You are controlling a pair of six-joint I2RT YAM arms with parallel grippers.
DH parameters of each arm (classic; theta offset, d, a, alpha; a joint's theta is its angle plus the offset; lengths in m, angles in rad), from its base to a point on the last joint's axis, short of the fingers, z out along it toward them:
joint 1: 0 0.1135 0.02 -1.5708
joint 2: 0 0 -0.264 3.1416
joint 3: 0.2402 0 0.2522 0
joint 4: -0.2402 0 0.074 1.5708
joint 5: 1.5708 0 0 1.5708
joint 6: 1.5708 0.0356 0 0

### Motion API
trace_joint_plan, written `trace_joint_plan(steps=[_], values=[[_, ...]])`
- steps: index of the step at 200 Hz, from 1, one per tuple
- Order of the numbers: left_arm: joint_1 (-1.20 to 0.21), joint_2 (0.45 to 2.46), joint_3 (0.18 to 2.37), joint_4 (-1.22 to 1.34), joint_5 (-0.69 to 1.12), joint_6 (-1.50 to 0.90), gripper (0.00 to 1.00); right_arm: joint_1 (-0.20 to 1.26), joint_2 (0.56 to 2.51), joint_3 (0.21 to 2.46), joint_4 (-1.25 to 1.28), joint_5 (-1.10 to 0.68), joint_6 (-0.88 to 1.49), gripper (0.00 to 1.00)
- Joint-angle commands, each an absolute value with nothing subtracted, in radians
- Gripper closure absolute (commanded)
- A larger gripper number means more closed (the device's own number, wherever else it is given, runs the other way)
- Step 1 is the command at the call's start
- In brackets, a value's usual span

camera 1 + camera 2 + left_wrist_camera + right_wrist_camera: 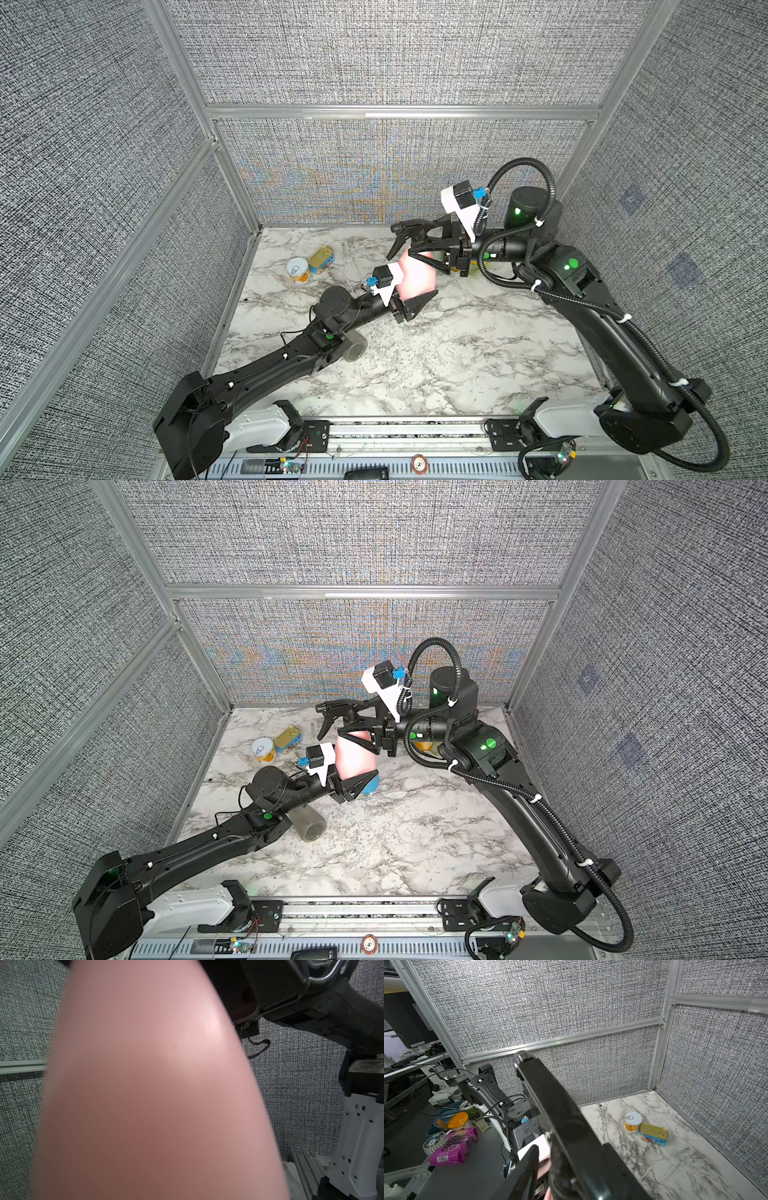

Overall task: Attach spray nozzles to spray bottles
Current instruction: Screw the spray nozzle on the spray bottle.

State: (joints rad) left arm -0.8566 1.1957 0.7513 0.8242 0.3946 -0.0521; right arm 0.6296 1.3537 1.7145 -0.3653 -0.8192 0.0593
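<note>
The left gripper is gripping the pink bottle by its lower body, jaws spread wide around it and pressing its sides. It is holding the bottle clear of the bench, roughly upright with the neck uppermost. In the left wrist view the bottle's pink wall is filling most of the picture, out of focus. The wall is opaque, so what is inside cannot be told.

The black nozzle is sitting at the pink bottle's neck, its spout pointing towards the left wall. The right gripper is reaching in from the side, jaws partly parted on either side of the nozzle's collar. Whether they are actually pinching it cannot be told.

In a top view, part of the blue bottle is showing on the bench just beneath the left jaws. The smoky grey bottle is lying on its side under the left arm.

Near the far left corner, two tins are standing just beside each other, lids closed. One is a round white can, the other a rectangular gold-lidded can.
</note>
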Motion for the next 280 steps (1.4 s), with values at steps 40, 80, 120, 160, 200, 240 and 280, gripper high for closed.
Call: trace_joint_plan(steps=[40,80,120,160,200,240,280], values=[[-0.856,1.197,0.762,0.828,0.387,-0.043,0.56,0.63,1.33,1.661,-0.285,-0.877,0.123,0.81],[-0.857,1.193,0.769,0.818,0.359,-0.026,0.56,0.634,1.315,1.591,-0.231,-0.885,0.162,0.96],[-0.856,1.183,0.791,0.781,0.268,0.028,0.56,0.696,1.309,1.478,-0.186,-0.689,0.216,1.0],[-0.857,1.17,0.806,0.745,0.147,0.123,0.56,0.83,1.314,1.409,-0.214,-0.188,0.267,1.0],[-0.857,1.154,0.777,0.788,0.062,0.188,0.56,0.977,1.381,1.457,-0.282,0.245,0.323,1.0],[-0.858,1.143,0.749,0.827,0.005,0.231,0.56,1.088,1.471,1.546,-0.343,0.551,0.367,1.0],[-0.857,1.138,0.726,0.874,-0.06,0.277,0.56,1.154,1.546,1.618,-0.368,0.753,0.389,1.0]])
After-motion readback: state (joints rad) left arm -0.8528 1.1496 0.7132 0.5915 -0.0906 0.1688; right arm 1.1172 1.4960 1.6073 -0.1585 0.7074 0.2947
